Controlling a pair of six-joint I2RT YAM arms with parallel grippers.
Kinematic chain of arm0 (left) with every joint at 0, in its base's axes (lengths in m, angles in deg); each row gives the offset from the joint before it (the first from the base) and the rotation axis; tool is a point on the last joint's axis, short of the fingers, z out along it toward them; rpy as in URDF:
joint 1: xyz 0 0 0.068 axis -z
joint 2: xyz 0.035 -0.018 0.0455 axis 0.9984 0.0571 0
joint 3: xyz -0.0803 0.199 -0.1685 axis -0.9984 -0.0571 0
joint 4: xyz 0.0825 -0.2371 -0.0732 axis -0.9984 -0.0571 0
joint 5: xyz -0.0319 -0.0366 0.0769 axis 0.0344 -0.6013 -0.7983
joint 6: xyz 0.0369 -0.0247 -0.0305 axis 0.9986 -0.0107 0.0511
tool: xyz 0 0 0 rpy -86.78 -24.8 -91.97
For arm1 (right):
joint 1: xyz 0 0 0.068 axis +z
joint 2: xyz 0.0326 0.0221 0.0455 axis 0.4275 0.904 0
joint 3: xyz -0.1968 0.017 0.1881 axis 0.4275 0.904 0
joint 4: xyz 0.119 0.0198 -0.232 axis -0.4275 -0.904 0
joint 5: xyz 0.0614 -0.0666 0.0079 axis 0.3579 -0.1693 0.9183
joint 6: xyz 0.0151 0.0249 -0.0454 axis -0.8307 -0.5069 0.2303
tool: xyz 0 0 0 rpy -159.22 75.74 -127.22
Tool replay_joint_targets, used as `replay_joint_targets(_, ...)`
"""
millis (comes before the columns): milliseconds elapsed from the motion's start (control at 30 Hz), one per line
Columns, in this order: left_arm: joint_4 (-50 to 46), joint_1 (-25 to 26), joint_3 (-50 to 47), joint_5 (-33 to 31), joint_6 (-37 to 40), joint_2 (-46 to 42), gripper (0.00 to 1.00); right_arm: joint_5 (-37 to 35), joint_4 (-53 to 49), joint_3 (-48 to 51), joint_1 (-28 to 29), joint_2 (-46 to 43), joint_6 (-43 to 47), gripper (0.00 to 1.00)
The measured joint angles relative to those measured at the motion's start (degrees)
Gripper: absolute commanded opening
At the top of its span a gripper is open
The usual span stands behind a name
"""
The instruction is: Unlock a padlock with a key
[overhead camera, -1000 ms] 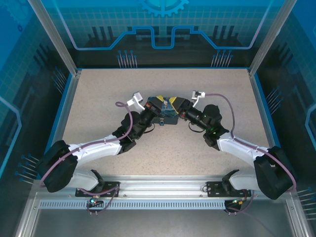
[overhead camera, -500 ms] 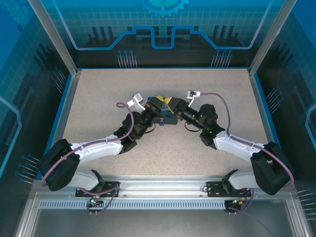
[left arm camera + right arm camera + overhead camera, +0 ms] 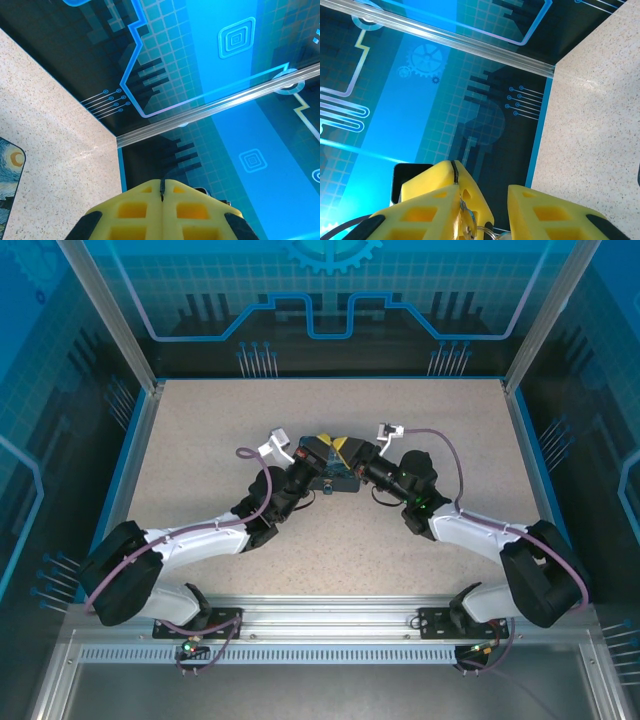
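A speckled table (image 3: 200, 440) walled by blue panels is seen from above, with both arms folded inward to meet over a dark swirl-printed box (image 3: 338, 480) at mid-table. The left gripper (image 3: 162, 187) is pressed fully together; whether anything is pinched cannot be told. The right gripper (image 3: 487, 200) is spread, and a small silvery piece on a ring, judged to be the key (image 3: 467, 225), lies against one finger. The padlock cannot be made out. With the fingertips so crowded, the key could be knocked loose. Bare tabletop is left on every side, the walls well apart.
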Motion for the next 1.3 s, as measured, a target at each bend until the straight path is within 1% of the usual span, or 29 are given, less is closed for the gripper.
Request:
replay_joint_targets(133,0.00,0.00,0.00,-0.02,0.00,0.00,0.00,0.02,0.61,0.00,0.09,0.00,-0.37,0.32)
replay_joint_targets(333,0.00,0.02,0.00,-0.26,0.04,0.00,0.00,0.13,1.11,0.00,0.42,0.00,-0.63,0.27)
replay_joint_targets(767,0.00,0.17,-0.02,-1.29,0.35,0.00,0.00,0.42,1.11,0.00,0.46,0.00,-0.79,0.22)
replay_joint_targets(800,0.00,0.17,-0.02,-1.31,0.42,0.00,0.00,0.39,1.14,0.00,0.46,-0.02,-0.81,0.19)
replay_joint_targets(900,-0.04,0.17,-0.04,-1.64,0.48,0.00,0.00,0.44,1.40,0.00,0.46,-0.04,-1.07,0.03)
replay_joint_targets(933,-0.11,0.15,-0.09,-1.95,0.48,0.00,0.00,0.42,1.66,0.00,0.50,-0.11,-1.11,0.00)
replay_joint_targets(1167,-0.02,0.20,-0.09,-2.16,0.92,0.00,0.00,0.39,1.66,0.04,0.59,-0.33,-0.98,0.00)
replay_joint_targets(1200,-0.02,0.22,-0.09,-2.16,1.18,0.00,0.02,0.39,1.64,0.04,0.57,-0.33,-0.98,0.00)
replay_joint_targets(1267,-0.02,0.22,-0.15,-2.12,1.75,0.00,0.40,0.59,1.40,0.04,0.35,-0.42,-0.87,0.00)
replay_joint_targets(1300,-0.04,0.22,-0.35,-2.12,1.84,-0.07,0.55,0.92,1.11,0.07,0.22,-0.50,-0.70,0.00)
